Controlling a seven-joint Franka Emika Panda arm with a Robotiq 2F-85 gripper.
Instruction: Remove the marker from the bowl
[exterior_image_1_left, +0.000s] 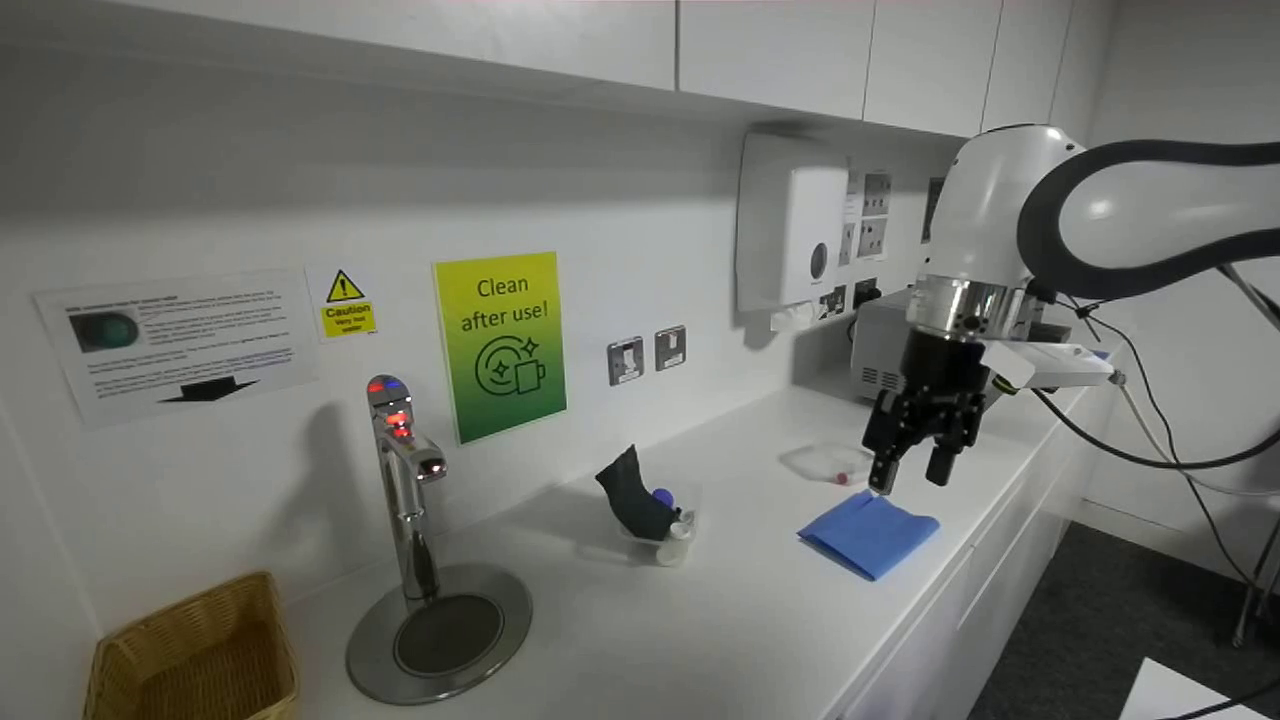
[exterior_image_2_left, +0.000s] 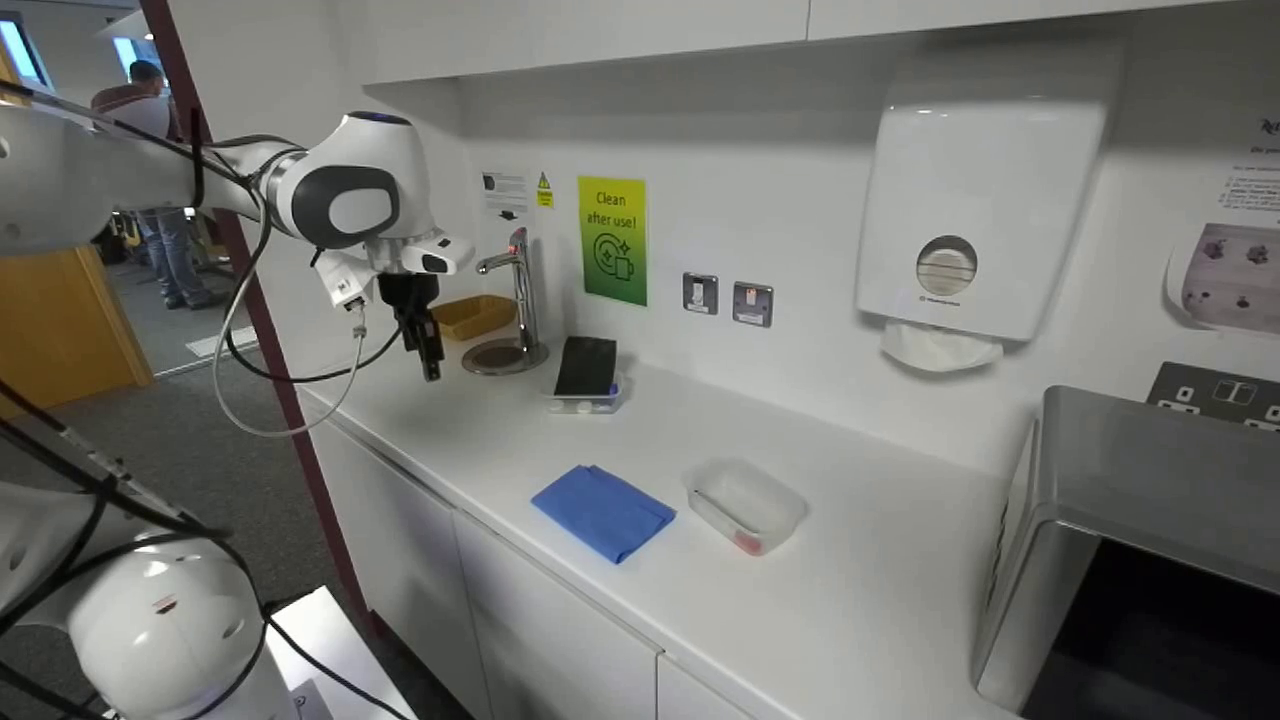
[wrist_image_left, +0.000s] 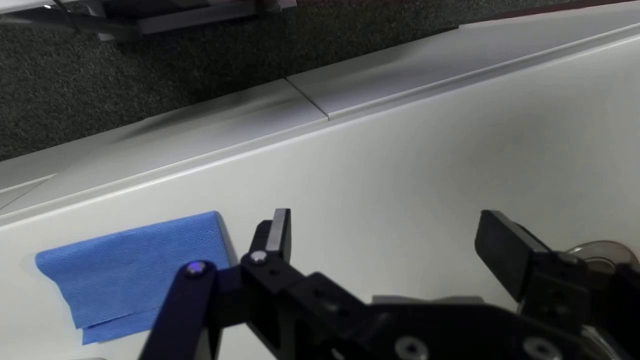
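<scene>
The bowl is a clear, shallow plastic container (exterior_image_2_left: 786, 492) on the white counter, also faint in an exterior view (exterior_image_1_left: 808, 462). A thin marker with a red end (exterior_image_2_left: 747, 542) lies inside it, leaning along one side; its red end also shows in an exterior view (exterior_image_1_left: 841, 479). My gripper (exterior_image_1_left: 911, 478) is open and empty, pointing down above the counter, well apart from the bowl. It also shows in an exterior view (exterior_image_2_left: 431, 372), on the tap side of the blue cloth. In the wrist view the fingers (wrist_image_left: 385, 222) are wide apart over bare counter; bowl and marker are out of view there.
A folded blue cloth (exterior_image_2_left: 604, 512) lies beside the bowl. Another clear container (exterior_image_2_left: 583, 405) holds a black item (exterior_image_2_left: 587, 366) and small things. A tap (exterior_image_1_left: 402, 490), wicker basket (exterior_image_1_left: 190, 650), paper-towel dispenser (exterior_image_2_left: 985, 190) and microwave (exterior_image_2_left: 1130, 520) stand along the wall.
</scene>
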